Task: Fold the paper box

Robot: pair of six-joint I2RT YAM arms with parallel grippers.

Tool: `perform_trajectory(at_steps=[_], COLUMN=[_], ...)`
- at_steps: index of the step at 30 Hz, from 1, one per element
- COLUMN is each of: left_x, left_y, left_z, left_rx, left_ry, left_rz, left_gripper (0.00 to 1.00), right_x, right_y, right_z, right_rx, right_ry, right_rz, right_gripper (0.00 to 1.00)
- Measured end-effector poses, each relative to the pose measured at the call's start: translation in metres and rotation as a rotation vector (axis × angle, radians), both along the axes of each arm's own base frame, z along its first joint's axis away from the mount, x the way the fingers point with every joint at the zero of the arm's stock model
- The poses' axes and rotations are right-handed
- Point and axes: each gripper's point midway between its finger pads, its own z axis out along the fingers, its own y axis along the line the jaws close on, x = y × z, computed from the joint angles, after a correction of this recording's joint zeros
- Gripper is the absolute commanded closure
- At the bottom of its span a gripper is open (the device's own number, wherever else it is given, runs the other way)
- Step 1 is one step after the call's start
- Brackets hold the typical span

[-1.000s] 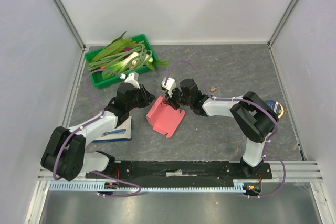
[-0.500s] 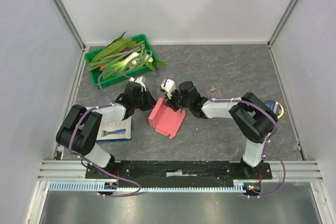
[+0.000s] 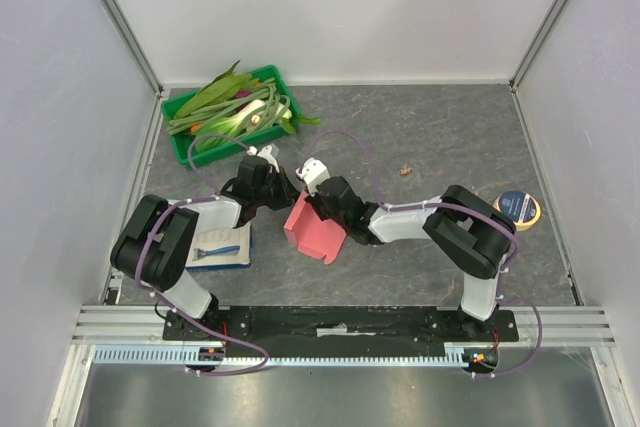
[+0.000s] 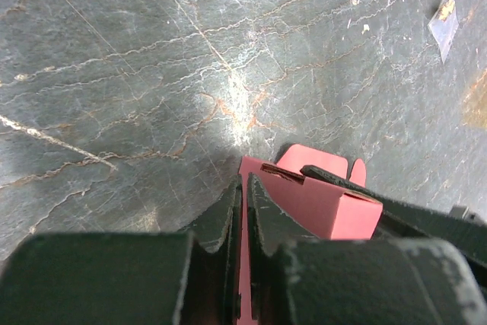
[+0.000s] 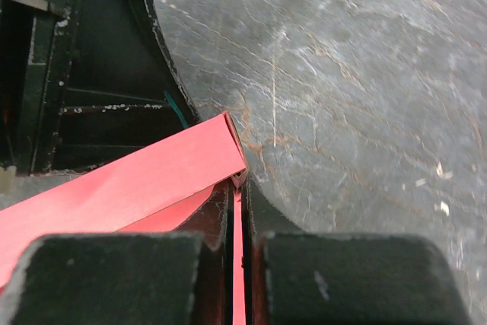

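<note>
The grey counter [image 3: 450, 127] is shut in by white walls on three sides. Its widest bare stretches are at upper right and lower centre. Two arms reach up from the bottom edge and meet mid-frame.

One green tray [image 3: 178, 152] of leafy stalks fills the upper left, close behind the left arm. One white-and-blue booklet [image 3: 222, 247] lies lower left, partly under that arm.

One paper box [image 3: 312, 230], partly folded, sits at centre. The left hand [image 3: 283, 193] is clenched on its left edge and the right hand [image 3: 315, 199] on its upper edge, each pinching thin pink card.

One tape roll [image 3: 519, 208] lies far right. One small scrap [image 3: 405, 170] lies upper centre.
</note>
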Motion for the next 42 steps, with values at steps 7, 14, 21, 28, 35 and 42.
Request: perform_trajectory(at_steps=[7,14,21,28,35,42], left_x=[0.000,0.004,0.009,0.012,0.009,0.012], left_y=[-0.002,-0.006,-0.015,-0.023,-0.025,-0.024], left_z=[-0.001,0.003,0.008,0.008,0.007,0.006], left_rx=[-0.011,-0.031,-0.065,-0.119,-0.124,-0.081], left_ry=[-0.002,-0.032,-0.061,-0.073,-0.061,-0.020], left_rz=[-0.011,-0.017,-0.031,-0.022,-0.028,-0.034], left_gripper=[0.90,0.90,0.90,0.90,0.88,0.88], right_x=[-0.008,-0.006,-0.002,0.001,-0.001,0.001], right_y=[-0.006,-0.006,-0.010,-0.013,-0.017,-0.015], right_z=[-0.001,-0.001,-0.002,-0.003,-0.003,-0.003], right_rx=[-0.002,0.047,0.091,0.095,0.094,0.077], right_ry=[-0.054,-0.017,0.036,0.015,-0.034,-0.056], right_rz=[-0.265,-0.371,-0.490,-0.517,-0.434,-0.331], right_gripper=[1.00,1.00,1.00,1.00,1.00,1.00])
